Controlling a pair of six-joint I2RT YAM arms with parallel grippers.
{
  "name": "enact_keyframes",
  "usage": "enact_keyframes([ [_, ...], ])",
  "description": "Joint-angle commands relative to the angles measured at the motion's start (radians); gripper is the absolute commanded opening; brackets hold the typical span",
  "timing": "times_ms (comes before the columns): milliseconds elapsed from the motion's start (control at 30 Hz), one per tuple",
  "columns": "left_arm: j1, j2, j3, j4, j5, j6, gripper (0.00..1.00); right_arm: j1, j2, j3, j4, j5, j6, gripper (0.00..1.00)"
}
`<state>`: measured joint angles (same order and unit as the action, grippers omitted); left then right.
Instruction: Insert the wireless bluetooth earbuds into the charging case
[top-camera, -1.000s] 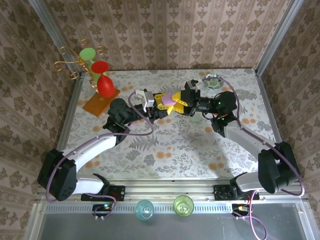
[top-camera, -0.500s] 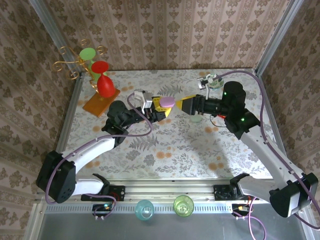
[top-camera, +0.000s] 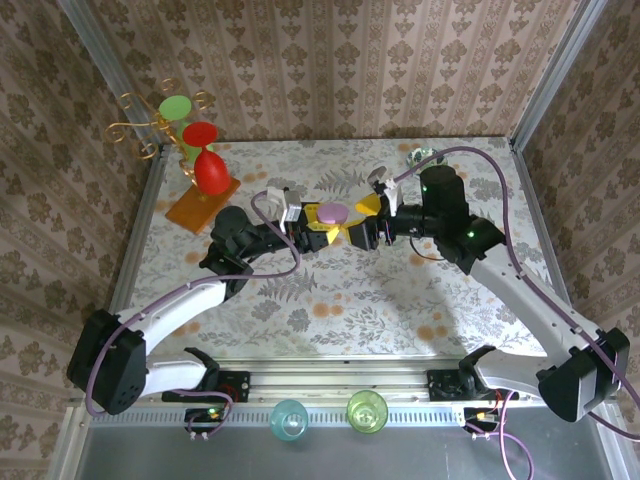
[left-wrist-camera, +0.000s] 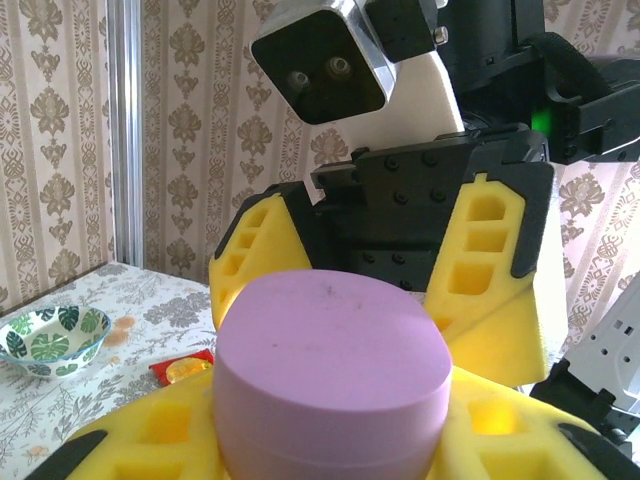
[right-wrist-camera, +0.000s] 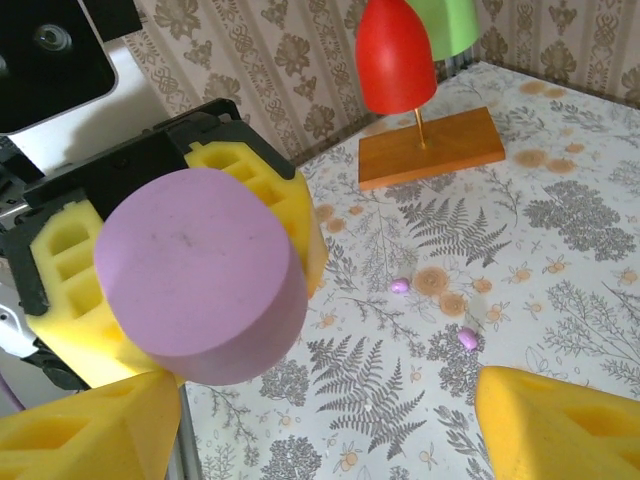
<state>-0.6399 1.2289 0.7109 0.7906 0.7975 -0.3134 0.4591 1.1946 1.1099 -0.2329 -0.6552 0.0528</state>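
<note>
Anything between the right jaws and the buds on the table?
Nothing visible. Both buds lie on bare table ahead of the right gripper, jaws open. The case, clamped in the left gripper, hangs to one side of that line.

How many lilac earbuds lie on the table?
2, both on the tablecloth: one earbud and a second earbud nearer the right wrist camera. Others may be hidden.

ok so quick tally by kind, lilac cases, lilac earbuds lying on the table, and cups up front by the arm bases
lilac case: 1
lilac earbuds: 2
cups: 2
total: 5
</note>
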Motion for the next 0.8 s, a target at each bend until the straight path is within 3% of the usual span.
enact_keyframes([
  [0,0.002,-0.019,-0.005,0.006,0.047,-0.017,0.26,0.002,-0.001,0.032,0.033,0.026,0.006,0.77],
  [500,0.016,-0.011,-0.016,-0.004,0.038,-0.015,0.26,0.001,-0.059,0.016,-0.016,-0.021,-0.086,0.78],
  [767,0.016,-0.009,-0.017,0.008,0.058,-0.025,0.26,0.004,-0.032,0.028,0.027,-0.018,-0.031,0.77],
])
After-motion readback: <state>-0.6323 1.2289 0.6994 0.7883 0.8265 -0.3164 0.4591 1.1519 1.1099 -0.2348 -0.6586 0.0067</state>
